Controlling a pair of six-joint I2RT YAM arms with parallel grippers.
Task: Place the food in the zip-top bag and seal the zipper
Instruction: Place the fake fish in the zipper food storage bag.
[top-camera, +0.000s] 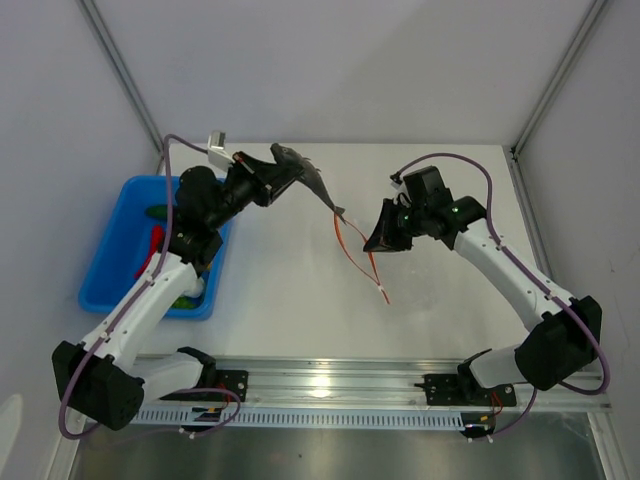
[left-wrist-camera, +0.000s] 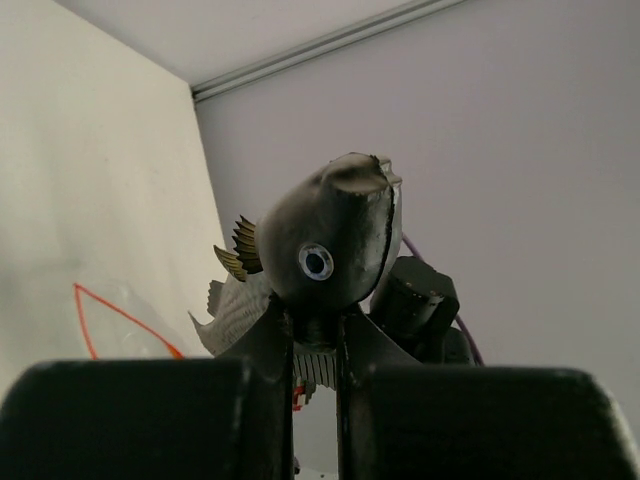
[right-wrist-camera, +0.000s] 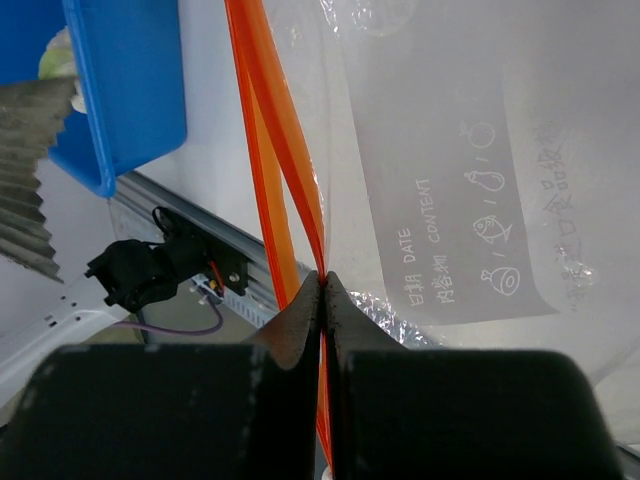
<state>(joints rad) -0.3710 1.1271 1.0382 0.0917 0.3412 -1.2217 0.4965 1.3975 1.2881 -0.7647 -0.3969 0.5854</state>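
Scales, fins and a round white eye mark the dark grey toy fish (left-wrist-camera: 330, 250) that the left fingers (left-wrist-camera: 281, 345) hold. They are closed almost all the way on it, clamping it from both sides just under the head, so it stands head-up in the left wrist view. From above, the fish is held over the tabletop (top-camera: 280, 310), past the far corner of the blue tray (top-camera: 105, 275), with its tail pointing toward the right arm. The right fingers (right-wrist-camera: 322, 298) are pressed fully together on the zipper (right-wrist-camera: 272, 150), the orange-red strip along the mouth of the zip-top bag (right-wrist-camera: 450, 180). Beyond the pinch the strip splits into two bands that stand apart, so the mouth is open there. The clear, crinkled bag has a white label panel printed with DATE and CONTENT and small food drawings. From above, the zipper shows as a thin orange loop over the middle of the tabletop, between the two arms. Its far end is just beside the fish's tail, and whether they touch cannot be told. A dark green cucumber (top-camera: 157, 212) and a red chili (top-camera: 152, 248) lie in the tray beside the left arm, well apart from the bag.
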